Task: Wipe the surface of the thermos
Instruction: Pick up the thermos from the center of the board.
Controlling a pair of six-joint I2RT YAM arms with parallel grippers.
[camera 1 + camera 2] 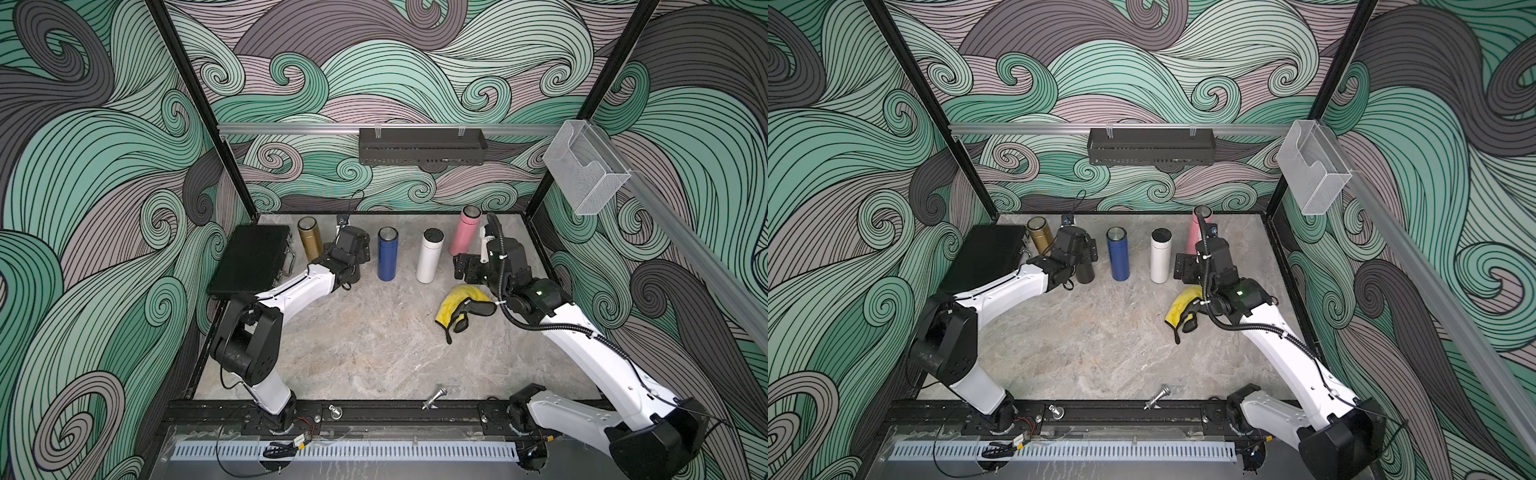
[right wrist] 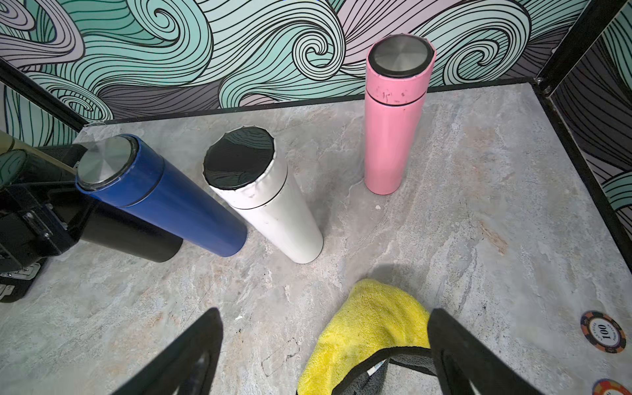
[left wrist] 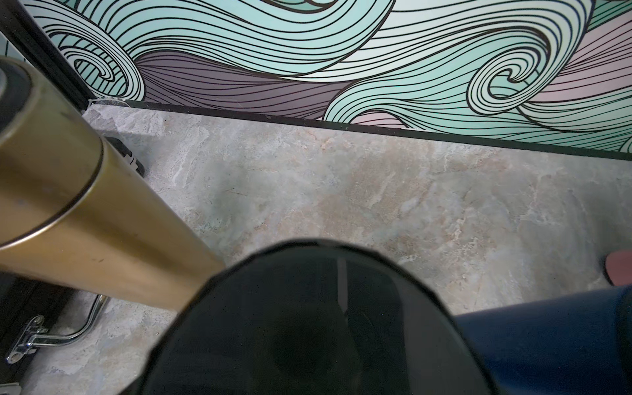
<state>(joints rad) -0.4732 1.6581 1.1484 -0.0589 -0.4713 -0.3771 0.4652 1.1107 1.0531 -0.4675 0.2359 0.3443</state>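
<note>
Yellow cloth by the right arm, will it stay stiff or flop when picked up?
Likely floppy: the yellow cloth lies folded and rumpled in a soft heap. Its fluffy pile probably grips well rather than slipping. Pushed, it would likely bunch up, not roll.

Everything placed from the cloth [image 1: 451,303] on the table [image 1: 374,357]
Behind the cloth, slightly left, stands the fourth thermos [image 1: 428,259]; behind it, slightly right and farther back, the fifth thermos [image 1: 465,232]. The third thermos [image 1: 387,257], second thermos [image 1: 1084,272] and first thermos [image 1: 309,241] run on leftward. The case [image 1: 249,262] lies far left; chips [image 2: 603,331] lie near.
</note>
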